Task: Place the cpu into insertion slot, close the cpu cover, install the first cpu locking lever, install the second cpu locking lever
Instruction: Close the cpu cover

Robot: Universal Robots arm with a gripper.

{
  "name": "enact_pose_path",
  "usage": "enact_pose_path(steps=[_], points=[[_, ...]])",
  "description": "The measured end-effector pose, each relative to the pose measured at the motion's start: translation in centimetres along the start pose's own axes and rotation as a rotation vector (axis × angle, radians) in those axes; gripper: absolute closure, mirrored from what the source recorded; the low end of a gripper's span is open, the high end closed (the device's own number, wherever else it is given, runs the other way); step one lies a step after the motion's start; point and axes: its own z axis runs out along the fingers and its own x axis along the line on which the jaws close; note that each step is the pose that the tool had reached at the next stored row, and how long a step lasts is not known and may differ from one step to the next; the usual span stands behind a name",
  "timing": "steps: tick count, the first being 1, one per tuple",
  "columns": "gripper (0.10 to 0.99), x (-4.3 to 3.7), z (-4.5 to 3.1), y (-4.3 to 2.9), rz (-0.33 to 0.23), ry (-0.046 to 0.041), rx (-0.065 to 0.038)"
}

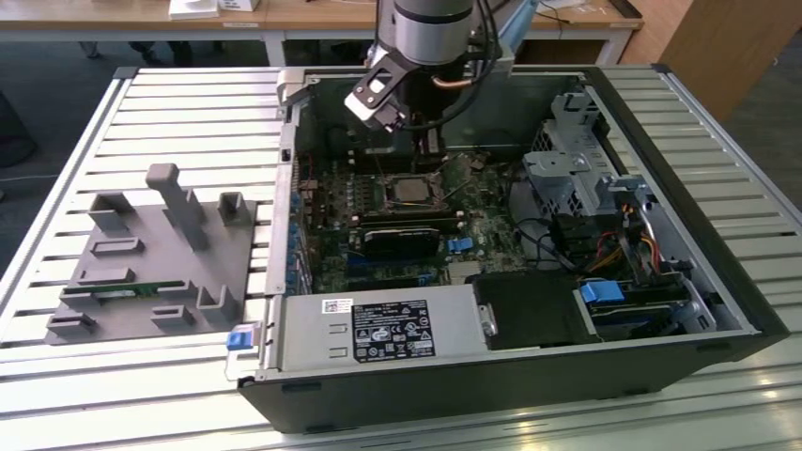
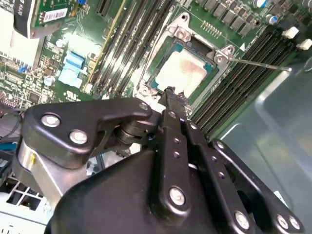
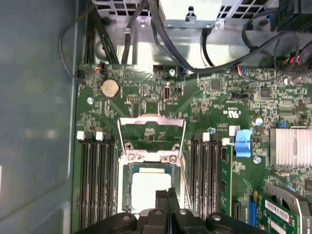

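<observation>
One grey robot arm hangs down into an open black computer case that lies on a slatted metal worktop. Its black two-fingered hand is fully closed: the fingers press flat together with nothing between them. In both wrist views the hand's tip sits over one edge of the cpu, a thin square chip with a dull silvery-grey top. Whether it touches the chip cannot be told.

The cpu lies flat in its socket on the green motherboard, between two banks of long black memory slots. The cpu cover, a thin silvery metal frame plate with a large square opening, is swung open. It sits on the far side of its hinge from the chip, and green board shows through its opening in the first wrist view.

In the second wrist view a thin bare metal lever rod sticks out from one corner of the socket, angled away across the memory slots. A round silver coin battery lies on the board near the open cover, and a blue plastic clip stands beside a finned silver heat sink.

In the exterior view a grey plastic fixture block rests on the worktop at the exterior view's left of the case, well apart from the hand.
</observation>
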Motion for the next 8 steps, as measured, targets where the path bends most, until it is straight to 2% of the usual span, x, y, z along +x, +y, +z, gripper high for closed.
enact_pose_path(steps=[8], points=[[0.98,-0.01,0.06,1.47,0.0,0.0005,0.0]])
